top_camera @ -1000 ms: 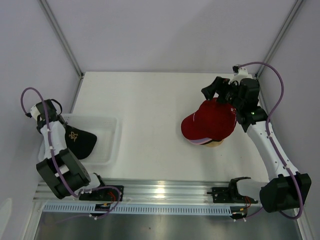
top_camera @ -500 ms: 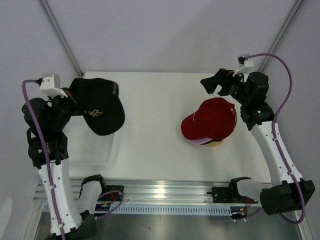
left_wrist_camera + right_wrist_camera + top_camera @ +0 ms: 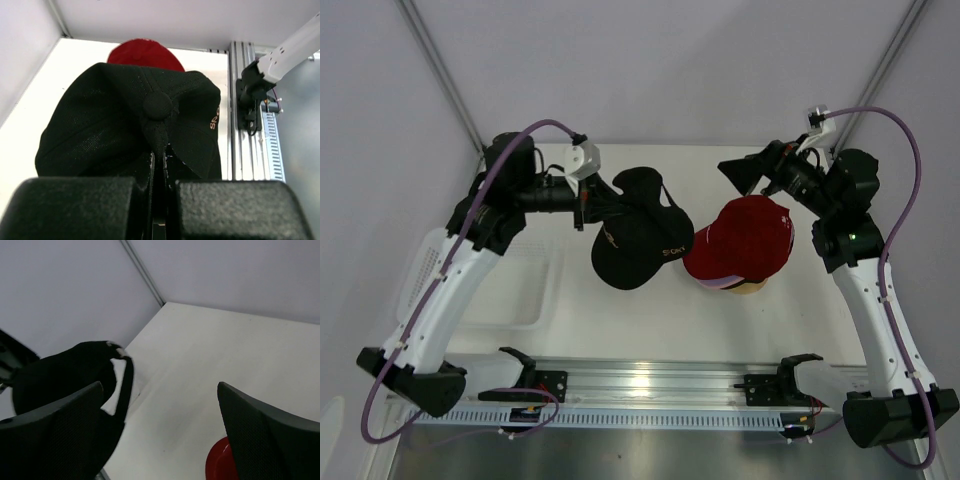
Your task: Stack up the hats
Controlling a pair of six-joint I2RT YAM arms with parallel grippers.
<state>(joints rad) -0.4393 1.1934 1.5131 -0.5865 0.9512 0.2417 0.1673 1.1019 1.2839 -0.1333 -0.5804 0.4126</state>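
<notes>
My left gripper point(image 3: 603, 205) is shut on a black cap point(image 3: 638, 240) and holds it in the air just left of the stack. The cap fills the left wrist view point(image 3: 130, 125), pinched at its crown between the jaws. A red cap point(image 3: 740, 240) tops the stack, with a lavender brim edge point(image 3: 720, 284) under it, on a wooden stand point(image 3: 750, 289). The red cap peeks out beyond the black one point(image 3: 145, 52). My right gripper point(image 3: 752, 172) is open and empty, above and behind the red cap point(image 3: 222, 467). The black cap also shows in the right wrist view point(image 3: 65, 375).
A white basket point(image 3: 515, 285) sits at the left of the table. An aluminium rail point(image 3: 650, 380) runs along the near edge, with the arms' black mounts on it. Grey walls close in the sides and back.
My left arm has swung the black cap out of the basket and rightward across the table to beside the red cap. My right gripper has lifted slightly off the red cap.
</notes>
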